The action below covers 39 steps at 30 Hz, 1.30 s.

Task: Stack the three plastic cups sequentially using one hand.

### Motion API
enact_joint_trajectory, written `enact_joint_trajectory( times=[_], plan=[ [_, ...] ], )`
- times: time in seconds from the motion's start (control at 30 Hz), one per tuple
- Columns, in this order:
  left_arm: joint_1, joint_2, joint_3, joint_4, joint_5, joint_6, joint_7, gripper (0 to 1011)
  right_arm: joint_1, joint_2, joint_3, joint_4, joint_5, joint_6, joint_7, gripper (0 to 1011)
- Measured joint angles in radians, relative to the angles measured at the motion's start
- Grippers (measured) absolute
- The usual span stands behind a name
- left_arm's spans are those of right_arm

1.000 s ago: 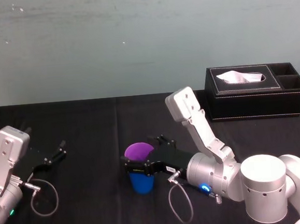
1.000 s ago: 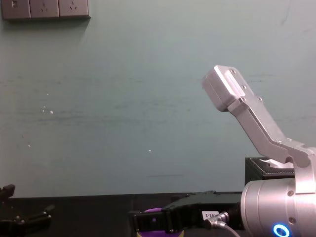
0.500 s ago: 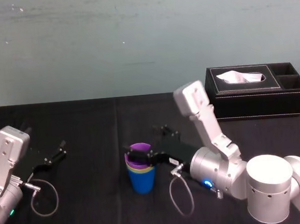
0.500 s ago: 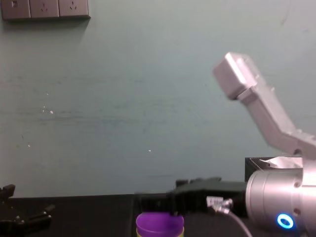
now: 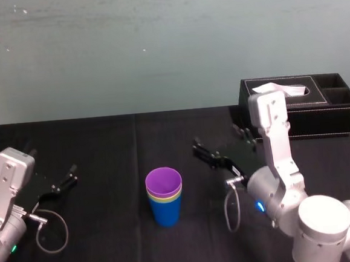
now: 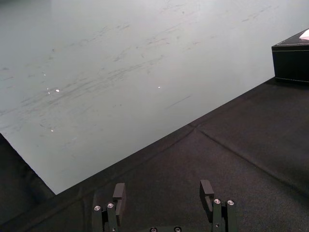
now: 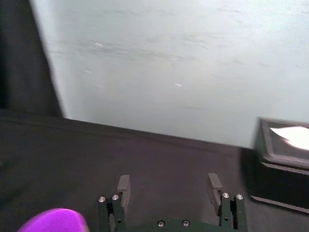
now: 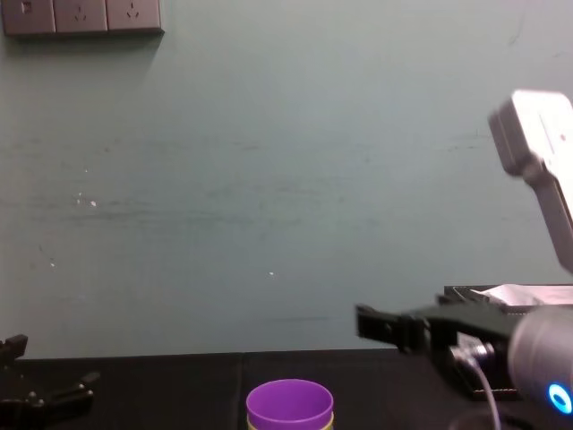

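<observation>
Three plastic cups [image 5: 164, 198] nested in one upright stack near the middle of the black table [image 5: 103, 143]. Blue cup [image 5: 166, 213] at the bottom, standing on the cloth. Yellow-green cup [image 5: 164, 199] inside it, only a thin band of rim on show. Purple cup [image 5: 163, 183] on top, mouth open upward, its rim level in the chest view too. Stack standing free, apart from both grippers.

At about 2 o'clock from the stack in the head view, near it but not touching: right gripper [image 5: 217, 137]. Jaws spread wide, holding nothing, thin black fingers aimed toward 10 o'clock above the cloth. Behind the gripper, white-grey forearm folded steeply upward, its boxy upper end at 12 o'clock, in front of the tissue box [image 5: 307, 111]. Same wide, empty gap between the fingers in the right wrist view, a blurred edge of the purple cup close by.

At about 9 o'clock, well apart from the stack: left gripper [image 5: 52, 163], parked low by the table's left edge, jaws also wide apart and empty.

Farther out at 2 o'clock, at the back of the table: black tissue box, white tissue poking from its top.
</observation>
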<state>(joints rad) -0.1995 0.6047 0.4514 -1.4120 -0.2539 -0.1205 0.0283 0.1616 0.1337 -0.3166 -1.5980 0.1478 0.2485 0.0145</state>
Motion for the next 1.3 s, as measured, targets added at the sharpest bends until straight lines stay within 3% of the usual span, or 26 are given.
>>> enact_joint_trajectory(
  times=[0.23,0.53,1.3],
  plan=[
    [0.0,0.0,0.0,0.0,0.0,0.0,0.0,1000,-0.006,-0.032,0.009,0.098,-0.066,-0.023,-0.076,1002],
    [0.0,0.0,0.0,0.0,0.0,0.0,0.0,1000,0.004,-0.058,0.008,0.2,-0.123,-0.049,-0.109,1003],
    [0.0,0.0,0.0,0.0,0.0,0.0,0.0,1000,0.005,-0.06,0.008,0.207,-0.129,-0.054,-0.109,1003]
  ],
)
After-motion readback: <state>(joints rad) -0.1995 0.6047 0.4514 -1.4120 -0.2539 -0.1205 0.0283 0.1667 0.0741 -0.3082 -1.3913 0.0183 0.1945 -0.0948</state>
